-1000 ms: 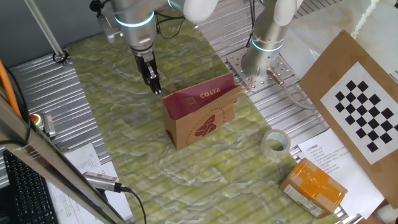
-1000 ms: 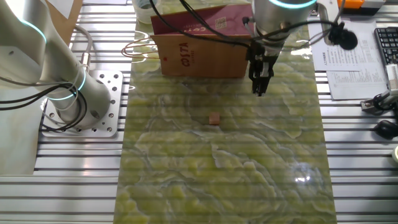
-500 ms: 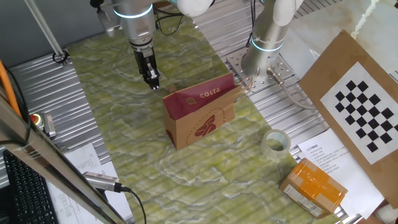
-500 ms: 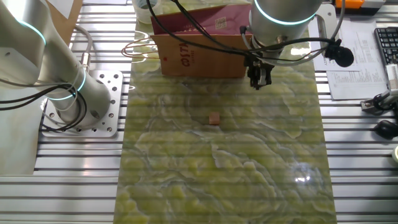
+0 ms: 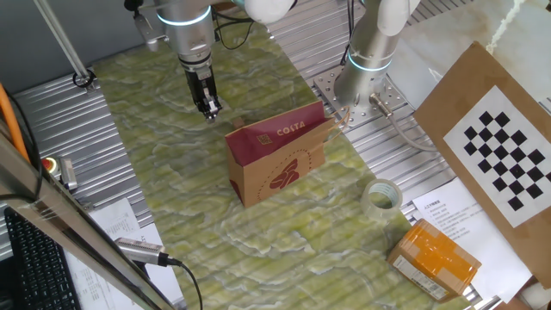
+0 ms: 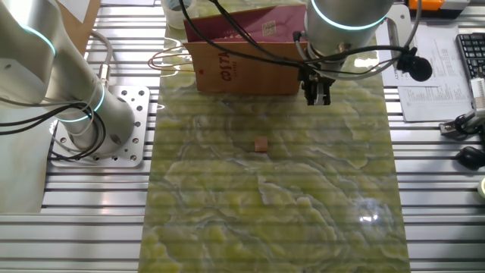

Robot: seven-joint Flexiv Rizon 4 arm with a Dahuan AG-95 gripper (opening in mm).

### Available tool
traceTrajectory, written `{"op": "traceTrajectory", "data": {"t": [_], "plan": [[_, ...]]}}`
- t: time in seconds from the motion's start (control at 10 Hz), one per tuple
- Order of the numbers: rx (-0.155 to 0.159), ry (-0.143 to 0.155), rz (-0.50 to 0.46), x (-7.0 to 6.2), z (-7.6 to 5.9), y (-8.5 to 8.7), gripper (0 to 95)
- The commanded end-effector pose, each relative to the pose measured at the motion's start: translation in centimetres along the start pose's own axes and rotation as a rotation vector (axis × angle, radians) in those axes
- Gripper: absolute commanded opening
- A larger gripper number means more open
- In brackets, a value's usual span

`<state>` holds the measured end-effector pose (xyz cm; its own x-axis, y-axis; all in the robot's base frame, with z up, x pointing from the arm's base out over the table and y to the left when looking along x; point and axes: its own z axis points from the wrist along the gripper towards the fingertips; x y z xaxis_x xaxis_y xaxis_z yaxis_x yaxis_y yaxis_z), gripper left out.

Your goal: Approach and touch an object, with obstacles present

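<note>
A small reddish-brown cube (image 6: 261,144) lies on the green marbled mat (image 6: 273,205), near its middle. My gripper (image 6: 316,98) hangs above the mat to the right of the cube and well apart from it, close to the right corner of the paper bag (image 6: 246,64). Its fingers look pressed together and hold nothing. In one fixed view the gripper (image 5: 209,110) is up left of the Costa bag (image 5: 277,155), and the bag hides most of the cube.
The brown and maroon Costa paper bag stands upright on the mat as an obstacle. A tape roll (image 5: 381,196) and an orange box (image 5: 435,258) lie partly on the mat, at its edge. A second arm's base (image 6: 91,121) stands at the mat's side. Papers and a keyboard (image 6: 471,53) lie on the other side.
The gripper has hardly moved, staying beside the bag. The cube and the bag have not moved.
</note>
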<state>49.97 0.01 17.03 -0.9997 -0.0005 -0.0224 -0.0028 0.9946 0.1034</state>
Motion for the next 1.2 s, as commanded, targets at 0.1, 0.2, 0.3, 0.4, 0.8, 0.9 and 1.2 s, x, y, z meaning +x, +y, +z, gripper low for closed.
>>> {"op": "traceTrajectory", "data": {"t": [0.1,0.2,0.3,0.4,0.8,0.9,1.2], "plan": [[0.000,0.000,0.000,-0.02,0.01,0.00,0.0],[0.001,0.000,0.000,-0.02,0.01,0.00,0.0],[0.001,0.000,0.000,-0.02,0.01,0.00,0.0],[0.001,0.000,0.000,-0.02,0.01,0.00,0.0],[0.002,0.000,-0.001,-0.02,0.01,0.00,0.0],[0.002,0.000,-0.001,-0.02,0.01,0.00,0.0],[0.017,0.001,-0.008,-0.02,0.01,0.00,0.0]]}}
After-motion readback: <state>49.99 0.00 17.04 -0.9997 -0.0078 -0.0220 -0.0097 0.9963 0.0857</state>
